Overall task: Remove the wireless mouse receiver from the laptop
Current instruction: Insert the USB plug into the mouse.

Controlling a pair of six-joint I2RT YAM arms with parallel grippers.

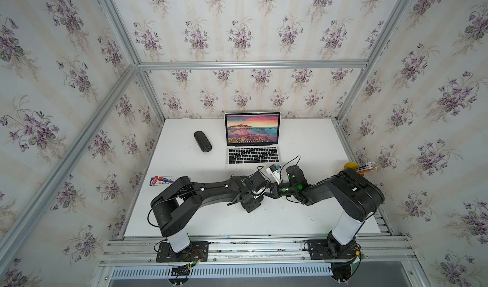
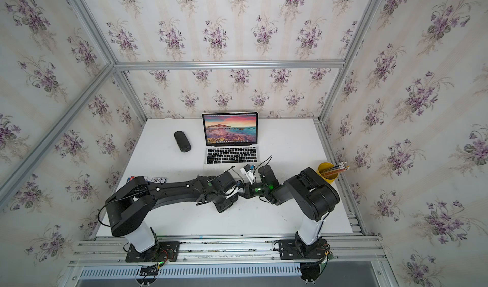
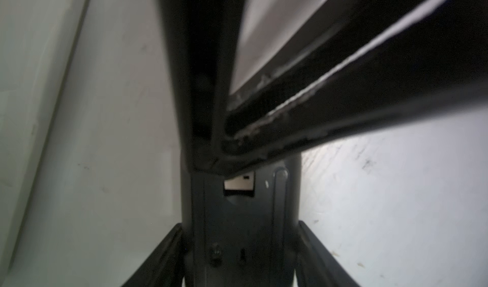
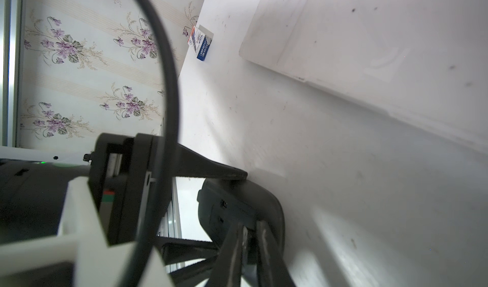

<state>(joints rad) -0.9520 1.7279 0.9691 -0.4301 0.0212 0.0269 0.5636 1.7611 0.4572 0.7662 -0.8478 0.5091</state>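
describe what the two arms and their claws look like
The left arm and right arm are chunky matte-black links on white base columns bolted to black plates. Thin black cables loop off the joints, and a green light glows on the right arm. One wrist carries a white bracket. The left claw and right claw have slim, flat black fingers.
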